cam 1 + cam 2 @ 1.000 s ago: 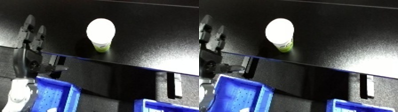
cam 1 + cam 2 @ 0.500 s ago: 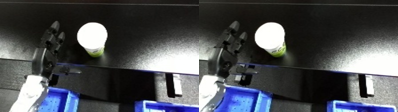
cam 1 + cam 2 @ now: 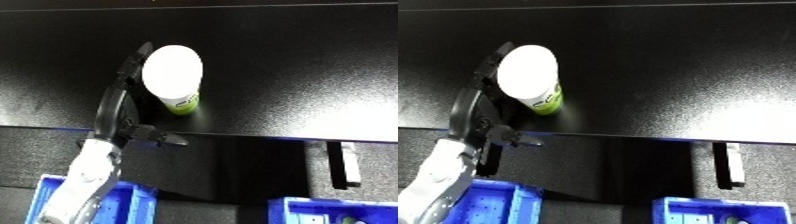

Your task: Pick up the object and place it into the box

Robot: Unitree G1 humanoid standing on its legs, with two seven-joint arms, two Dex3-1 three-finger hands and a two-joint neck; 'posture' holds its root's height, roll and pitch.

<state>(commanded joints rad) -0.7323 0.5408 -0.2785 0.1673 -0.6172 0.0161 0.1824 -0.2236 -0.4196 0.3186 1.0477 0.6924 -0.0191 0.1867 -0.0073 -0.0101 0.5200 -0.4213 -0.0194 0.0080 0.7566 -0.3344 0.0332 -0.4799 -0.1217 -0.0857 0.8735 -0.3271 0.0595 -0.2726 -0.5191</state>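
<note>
A white-topped container with a green label base (image 3: 174, 79) stands upright on the black table (image 3: 293, 65). My left hand (image 3: 117, 112) reaches up from the lower left, its curved fingers (image 3: 133, 62) lying along the container's left side and its thumb (image 3: 160, 137) sticking out to the right below it. The hand is open, not closed round the container. My right hand is out of sight.
A blue bin (image 3: 133, 205) sits below the table's front edge at the lower left, under my forearm. A second blue bin (image 3: 329, 212) shows at the lower right. A pale bracket (image 3: 345, 165) hangs on the table's front face.
My left hand has moved right and up until its fingers lie beside the container. The camera has shifted, so the container sits further left in view.
</note>
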